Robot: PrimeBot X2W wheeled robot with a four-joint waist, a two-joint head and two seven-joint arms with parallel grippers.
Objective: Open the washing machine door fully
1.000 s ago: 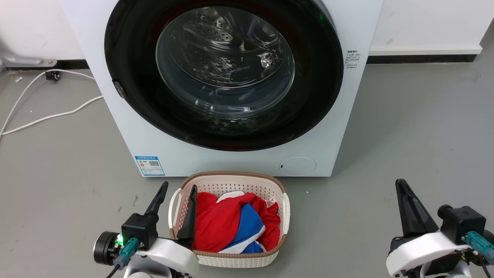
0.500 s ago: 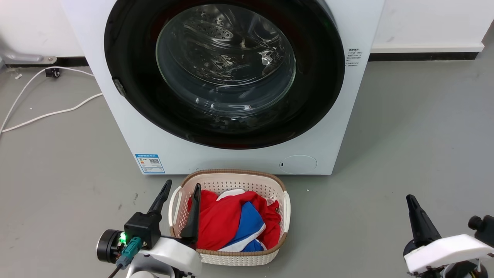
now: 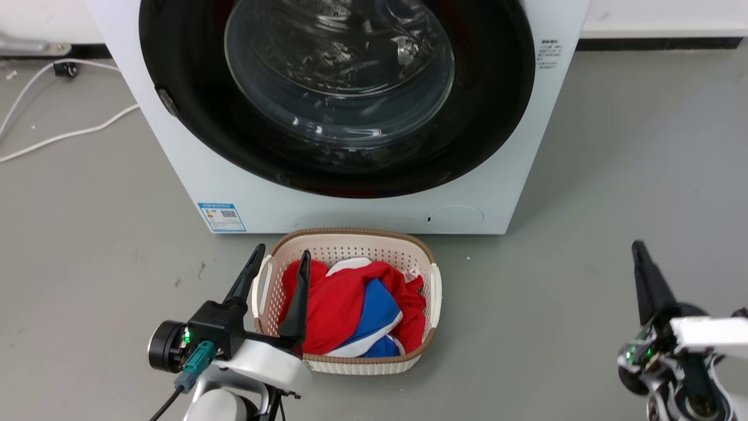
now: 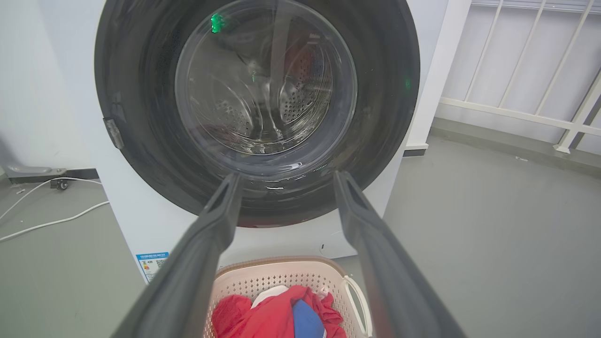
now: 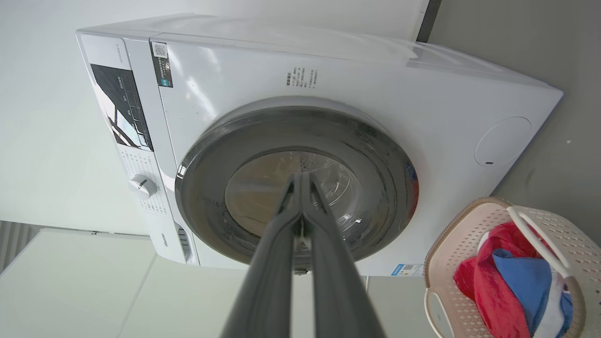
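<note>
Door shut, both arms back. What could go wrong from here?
1. The laundry basket sits close in front of the washing machine, below the door; the open left tool, above its rim, might snag it reaching forward.
2. The door looks glossy and flush; a small grey tab on its left edge seems the only grip, so a tool could slip.

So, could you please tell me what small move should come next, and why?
Probably keep moving the shut right claw forward toward the large round glossy black door: the door looks shut and neither claw touches it.
</note>
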